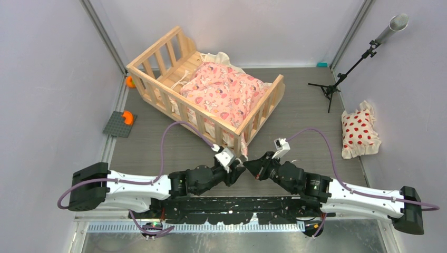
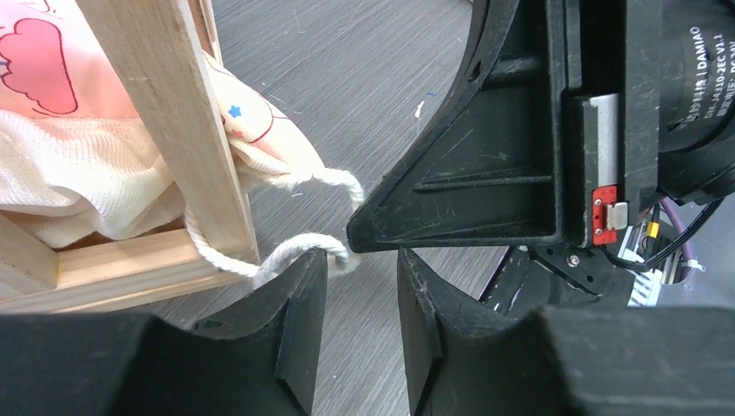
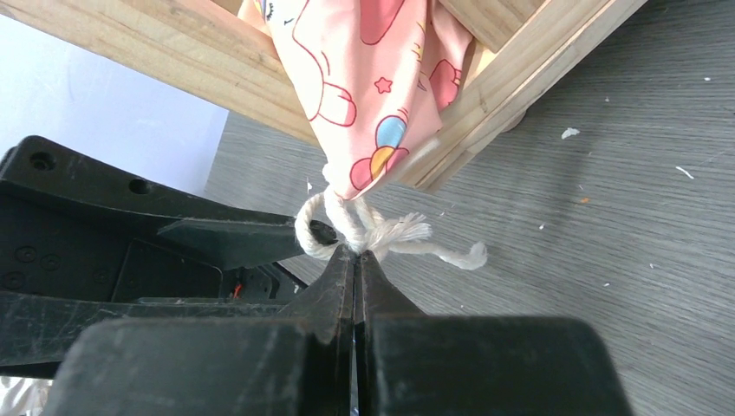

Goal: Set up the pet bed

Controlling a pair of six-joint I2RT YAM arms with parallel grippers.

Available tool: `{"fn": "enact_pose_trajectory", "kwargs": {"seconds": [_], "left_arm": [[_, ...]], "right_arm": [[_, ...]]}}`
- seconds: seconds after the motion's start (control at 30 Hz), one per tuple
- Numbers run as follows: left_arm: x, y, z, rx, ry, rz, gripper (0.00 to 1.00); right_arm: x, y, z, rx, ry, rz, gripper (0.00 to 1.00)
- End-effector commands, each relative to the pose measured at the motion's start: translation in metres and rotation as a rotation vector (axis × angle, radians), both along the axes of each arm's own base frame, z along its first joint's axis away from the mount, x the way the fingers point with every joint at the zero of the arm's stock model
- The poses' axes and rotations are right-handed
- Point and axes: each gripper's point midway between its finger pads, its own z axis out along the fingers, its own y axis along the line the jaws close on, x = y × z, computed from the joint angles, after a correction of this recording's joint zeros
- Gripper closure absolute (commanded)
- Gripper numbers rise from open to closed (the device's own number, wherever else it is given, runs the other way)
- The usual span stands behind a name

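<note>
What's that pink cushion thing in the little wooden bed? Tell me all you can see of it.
The pink cushion is thin, soft fabric printed with cartoon figures and stars, cream underneath. It lies rumpled inside the pet bed. One corner hangs out at the near corner post and ends in a frayed, cream twisted cord tie. The right tool is shut on that cord; the left tool, jaws apart, sits beside it.

Top view looking down, 2 close wrist views, sharing pet bed (image 1: 184,100) corner
</note>
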Motion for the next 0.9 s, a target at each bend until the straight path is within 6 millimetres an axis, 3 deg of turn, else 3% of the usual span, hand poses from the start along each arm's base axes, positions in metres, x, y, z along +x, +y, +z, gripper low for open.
{"fn": "enact_pose_trajectory", "kwargs": {"seconds": [0.0,0.13,0.6,0.87], "left_arm": [[0.004,0.002,0.004,-0.003,-0.033,0.006,0.63],[0.001,-0.001,0.003,0.024,-0.065,-0.039,0.69],[0.008,-0.006,-0.008,0.128,-0.115,-0.06,0.67],[0.015,-0.009,-0.004,0.143,-0.146,-0.035,0.63]], "right_arm": [[0.004,0.001,0.027,0.083,-0.023,-0.027,0.99],[0.003,0.001,0.029,0.084,-0.023,-0.021,0.99],[0.002,0.008,0.031,0.076,-0.019,-0.001,0.99],[0.0,0.01,0.031,0.086,-0.011,0.01,0.99]]}}
